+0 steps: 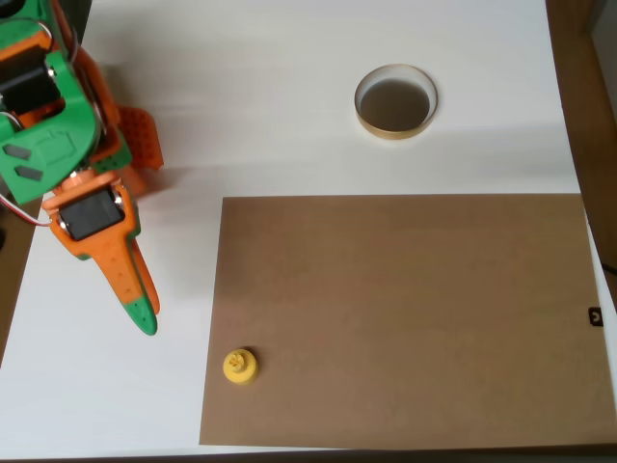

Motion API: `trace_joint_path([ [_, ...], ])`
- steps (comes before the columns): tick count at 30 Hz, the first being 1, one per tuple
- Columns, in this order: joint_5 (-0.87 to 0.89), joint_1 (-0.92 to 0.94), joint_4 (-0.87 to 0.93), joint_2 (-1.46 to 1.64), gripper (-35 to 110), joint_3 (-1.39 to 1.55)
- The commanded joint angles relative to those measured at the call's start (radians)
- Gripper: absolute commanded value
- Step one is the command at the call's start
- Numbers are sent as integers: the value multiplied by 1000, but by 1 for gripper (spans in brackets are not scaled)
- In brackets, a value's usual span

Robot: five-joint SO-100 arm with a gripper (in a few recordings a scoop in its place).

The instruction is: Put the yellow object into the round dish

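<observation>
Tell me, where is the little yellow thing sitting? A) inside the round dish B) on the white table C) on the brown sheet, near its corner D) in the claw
C: the yellow object rests on the brown sheet near its lower-left corner, far from the dish and apart from the claw.

You see a yellow object on a plain brown sheet laid over a white bench. The round dish shows a tan-gold rim, pale wall and dark brownish bottom. The arm is orange and green; its fingers are orange, tipped green.
</observation>
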Motion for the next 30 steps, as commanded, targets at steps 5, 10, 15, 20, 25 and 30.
trace_joint_path([
  [5, -5, 2, 14, -179, 35, -221],
  [10, 17, -31, 9, -385, 34, -337],
  [15, 3, -67, 44, -572, 33, -445],
  [20, -29, -94, 89, -706, 35, -522],
  [25, -40, -118, 120, -813, 37, -560],
  [30, -41, -146, 143, -908, 36, -600],
])
